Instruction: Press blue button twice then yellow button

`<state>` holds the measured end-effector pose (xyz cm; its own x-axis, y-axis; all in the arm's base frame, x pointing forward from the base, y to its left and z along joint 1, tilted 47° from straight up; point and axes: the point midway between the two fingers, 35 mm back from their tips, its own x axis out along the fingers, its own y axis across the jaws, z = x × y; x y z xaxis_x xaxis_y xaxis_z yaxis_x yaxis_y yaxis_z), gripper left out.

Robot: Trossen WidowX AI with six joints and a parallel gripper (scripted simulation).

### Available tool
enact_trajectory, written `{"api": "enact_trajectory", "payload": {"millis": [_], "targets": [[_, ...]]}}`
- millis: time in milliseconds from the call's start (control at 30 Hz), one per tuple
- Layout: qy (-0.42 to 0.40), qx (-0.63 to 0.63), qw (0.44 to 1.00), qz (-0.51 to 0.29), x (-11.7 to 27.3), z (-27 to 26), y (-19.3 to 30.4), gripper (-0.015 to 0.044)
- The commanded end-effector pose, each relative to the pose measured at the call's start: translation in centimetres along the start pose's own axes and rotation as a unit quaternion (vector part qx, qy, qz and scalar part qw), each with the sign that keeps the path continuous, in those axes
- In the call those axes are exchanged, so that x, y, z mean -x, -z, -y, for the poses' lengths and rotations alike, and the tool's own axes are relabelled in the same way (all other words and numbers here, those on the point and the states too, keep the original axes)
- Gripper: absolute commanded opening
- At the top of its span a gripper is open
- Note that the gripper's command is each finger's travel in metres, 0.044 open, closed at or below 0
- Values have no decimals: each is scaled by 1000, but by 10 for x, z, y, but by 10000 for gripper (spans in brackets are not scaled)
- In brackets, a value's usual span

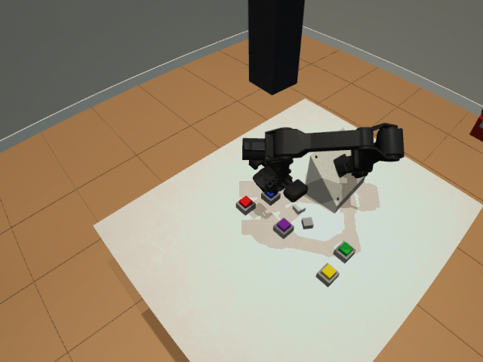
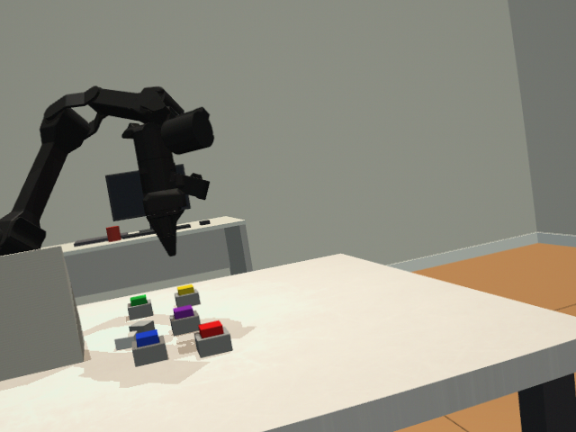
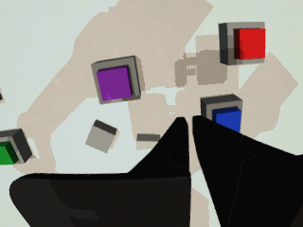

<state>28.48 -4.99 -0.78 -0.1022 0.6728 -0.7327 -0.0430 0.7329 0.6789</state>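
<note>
The blue button sits in its grey housing with its cap standing up; the arm partly hides it in the top view and a finger covers its lower part in the wrist view. My gripper is shut and holds nothing. Its tips are in the air, well above the table and clear of all the buttons. In the wrist view they lie just left of the blue button. The yellow button stands raised beside the green one, far from the gripper.
The red button is beside the blue one. The purple button and green button also stand there. Two small grey blocks lie near the purple button.
</note>
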Motion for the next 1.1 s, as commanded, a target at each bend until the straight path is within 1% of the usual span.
{"api": "enact_trajectory", "payload": {"millis": [0,200,400,633,800,1067], "targets": [[4,2,1000,6,6,-64,-28,20],[-9,6,1000,8,6,-161,-41,20],[-36,12,999,-2,6,-255,-25,20],[-38,12,999,-3,3,-261,-23,20],[-40,13,999,-3,-53,-266,-23,20],[-40,13,999,-3,-58,-266,-22,20]]}}
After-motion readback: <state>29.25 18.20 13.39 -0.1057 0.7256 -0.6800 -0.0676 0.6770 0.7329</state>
